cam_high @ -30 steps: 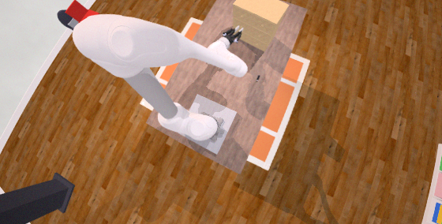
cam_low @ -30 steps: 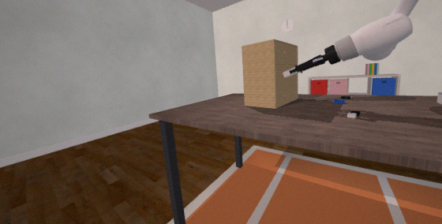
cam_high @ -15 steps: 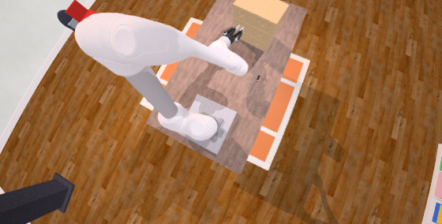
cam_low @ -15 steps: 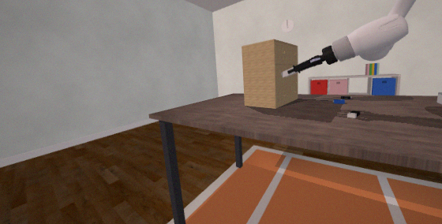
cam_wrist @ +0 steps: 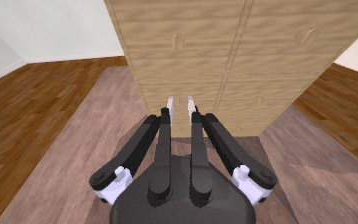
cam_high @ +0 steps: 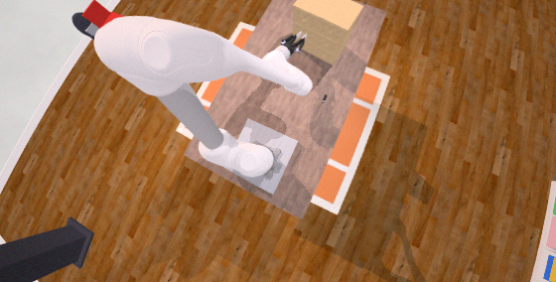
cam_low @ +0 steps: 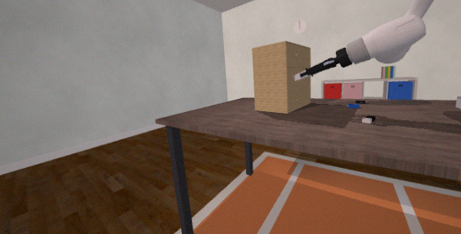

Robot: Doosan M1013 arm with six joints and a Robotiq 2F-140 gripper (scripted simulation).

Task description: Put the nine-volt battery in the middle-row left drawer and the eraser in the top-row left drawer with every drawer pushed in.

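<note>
The small wooden chest [cam_high: 329, 20] stands at the far end of the table, and all drawers that I can see look pushed in. It also shows in the side view [cam_low: 281, 77] and fills the wrist view [cam_wrist: 240, 60]. My gripper [cam_wrist: 180, 102] is nearly shut with only a narrow gap. It holds nothing. Its tips are at the chest's front, at a left drawer about mid-height [cam_low: 297, 77]. Three small items lie on the table behind the arm: one blue [cam_low: 353, 105], one black [cam_low: 360, 102] and one white-and-black [cam_low: 368, 119]. I cannot tell which is the battery or the eraser.
The arm's base plate [cam_high: 268, 159] is at the near end of the table. A small dark item [cam_high: 325, 97] lies mid-table, to the right of the forearm. A shelf with coloured bins [cam_low: 368, 90] stands against the far wall.
</note>
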